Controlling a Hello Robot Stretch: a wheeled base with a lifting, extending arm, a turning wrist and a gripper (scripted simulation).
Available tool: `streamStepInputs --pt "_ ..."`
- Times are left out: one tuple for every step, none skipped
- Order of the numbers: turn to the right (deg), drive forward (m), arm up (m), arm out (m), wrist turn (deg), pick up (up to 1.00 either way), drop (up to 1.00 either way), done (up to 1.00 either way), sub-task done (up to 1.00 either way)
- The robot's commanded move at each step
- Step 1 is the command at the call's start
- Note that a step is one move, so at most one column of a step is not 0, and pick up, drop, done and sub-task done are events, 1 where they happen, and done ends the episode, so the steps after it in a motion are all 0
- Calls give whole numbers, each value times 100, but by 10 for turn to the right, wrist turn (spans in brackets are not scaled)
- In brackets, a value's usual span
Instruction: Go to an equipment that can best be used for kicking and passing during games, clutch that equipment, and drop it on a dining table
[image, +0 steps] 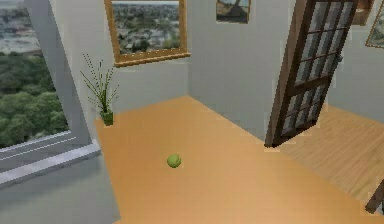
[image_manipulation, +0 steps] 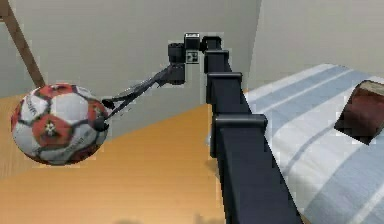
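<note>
soccer ball (image_manipulation: 58, 123) hangs at far end of gripper (image_manipulation: 104, 107), left of arm (image_manipulation: 235, 120), clear of floor (image_manipulation: 150, 175) | gripper holds it | finger state: cannot tell | next: find dining table

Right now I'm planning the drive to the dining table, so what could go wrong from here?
1. The soccer ball hangs at the end effector, clear of the floor; a jolt might shake it loose.
2. The arm reaches far out near the bed; turning could swing the ball or the arm into it.
3. A small green ball lies on the floor ahead; driving straight on could hit it.
</note>
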Motion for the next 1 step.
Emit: streamStepInputs --pt "0 0 0 0 -300 0 0 0 0"
